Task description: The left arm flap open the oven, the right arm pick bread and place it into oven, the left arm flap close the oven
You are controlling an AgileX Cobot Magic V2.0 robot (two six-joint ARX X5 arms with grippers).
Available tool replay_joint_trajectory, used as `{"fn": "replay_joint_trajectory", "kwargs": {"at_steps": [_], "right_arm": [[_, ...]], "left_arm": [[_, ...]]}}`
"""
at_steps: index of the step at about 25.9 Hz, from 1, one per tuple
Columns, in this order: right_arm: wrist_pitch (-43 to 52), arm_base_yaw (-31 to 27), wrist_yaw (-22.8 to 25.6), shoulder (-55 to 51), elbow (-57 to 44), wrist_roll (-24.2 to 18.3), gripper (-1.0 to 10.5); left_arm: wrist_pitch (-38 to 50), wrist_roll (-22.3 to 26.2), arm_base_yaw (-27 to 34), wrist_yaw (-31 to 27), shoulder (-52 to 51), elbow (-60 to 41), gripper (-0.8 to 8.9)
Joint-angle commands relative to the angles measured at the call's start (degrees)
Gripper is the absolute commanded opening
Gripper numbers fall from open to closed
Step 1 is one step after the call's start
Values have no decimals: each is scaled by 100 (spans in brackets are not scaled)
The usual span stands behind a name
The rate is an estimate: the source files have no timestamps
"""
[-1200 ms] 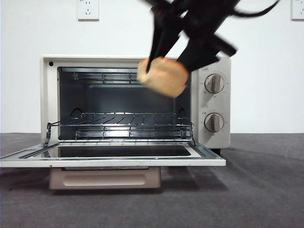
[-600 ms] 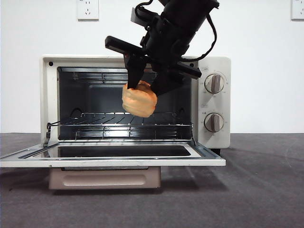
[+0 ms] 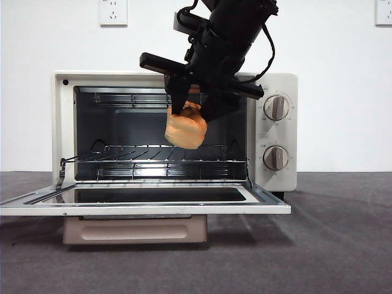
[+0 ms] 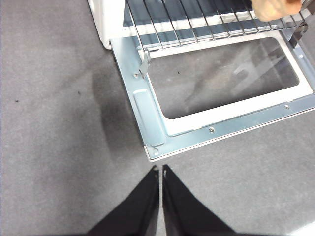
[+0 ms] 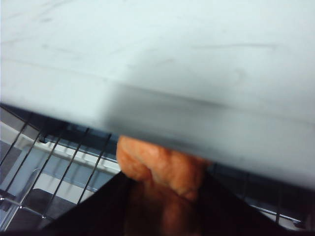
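Observation:
The cream-white oven [image 3: 278, 131] stands with its door [image 3: 147, 202] flapped down flat and its wire rack [image 3: 156, 160] bare. My right gripper [image 3: 191, 113] reaches in from above, shut on the golden-orange bread [image 3: 185, 128], and holds it in the oven mouth above the rack. In the right wrist view the bread [image 5: 160, 169] sits between the jaws, just under the oven's top [image 5: 157, 73]. My left gripper [image 4: 160, 169] is shut and empty, over the grey table in front of the door's corner [image 4: 152, 152]. A bit of the bread [image 4: 273, 7] shows there too.
The oven's two knobs [image 3: 277, 108] are on its right panel. The beige handle [image 3: 135, 229] hangs under the open door. Grey table [image 3: 331, 245] lies all around. A white wall with sockets [image 3: 113, 12] stands behind.
The right gripper with the bread came down from upper right into the oven mouth, then shifted slightly right and deeper. The oven and door have not moved.

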Motion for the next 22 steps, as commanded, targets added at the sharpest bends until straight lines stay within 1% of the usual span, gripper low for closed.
{"fn": "replay_joint_trajectory", "kwargs": {"at_steps": [1,4,8,12,15,22], "right_arm": [[42,52,131,192,122,85,185],[15,52,144,284,122,120,265],[-35,63,238,306,122,118,306],[-52,68,264,302,122,118,398],[-94,70,240,280,122,116,420],[-334,157,262,-90,122,103,424]], "left_arm": [[39,26,-13,-7,-26,35,16],[22,26,-13,-7,-83,35,16],[-9,26,-13,-7,-127,35,16],[-13,28,-13,-7,-131,35,16],[-13,26,-13,-7,-131,35,16],[15,33,-13,-7,-127,33,16]]}}
